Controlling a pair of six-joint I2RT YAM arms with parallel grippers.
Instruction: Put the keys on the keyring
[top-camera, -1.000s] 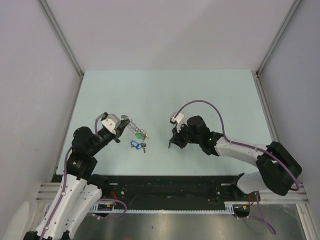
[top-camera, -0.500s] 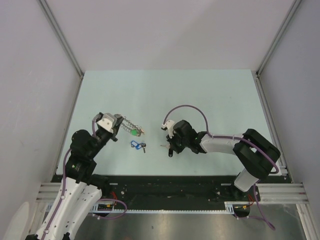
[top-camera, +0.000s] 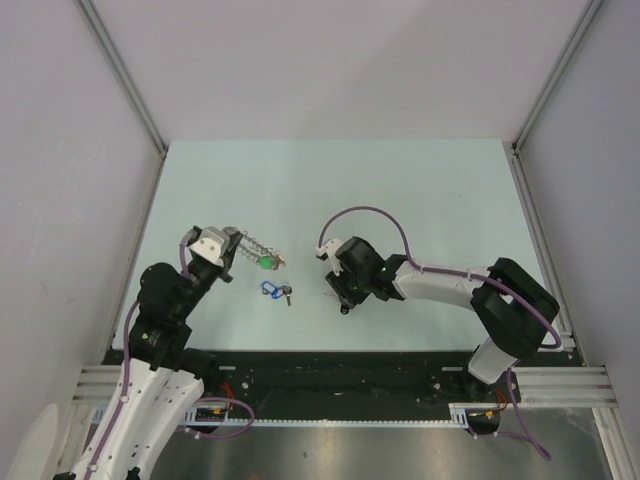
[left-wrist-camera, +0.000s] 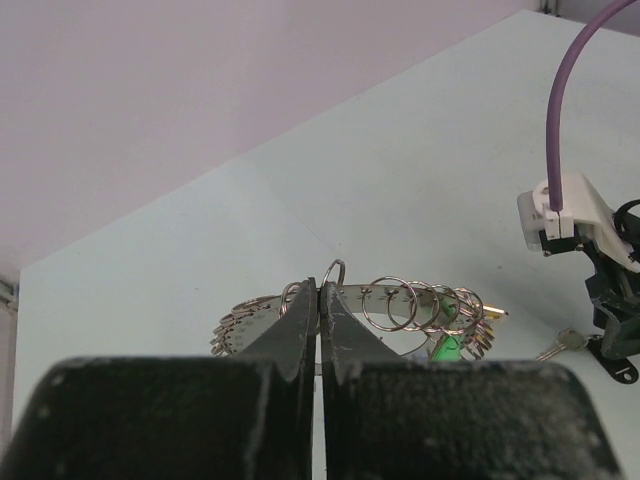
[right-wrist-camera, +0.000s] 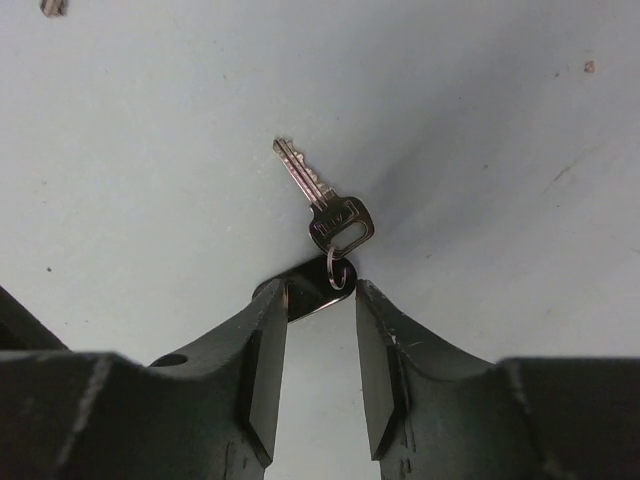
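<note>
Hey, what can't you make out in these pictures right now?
Right wrist view: the jaws hide part of the black-tagged key.
Top view: that key hardly shows under the right gripper; the blue-tagged key is too small for detail.
Left wrist view: the shut jaws cover the near side of the keyring.

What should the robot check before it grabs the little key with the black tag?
1. Left fingers shut on the keyring: ok.
2. Right fingers open: ok.
3. Black-tag key lined up with the gap between the right fingers: ok, its tag sits at the tips.
4. That key off the table: not ok, it lies flat.
5. Blue-tag key out of the way: ok, it lies apart.
6. Where the keyring opens: cannot tell.
</note>
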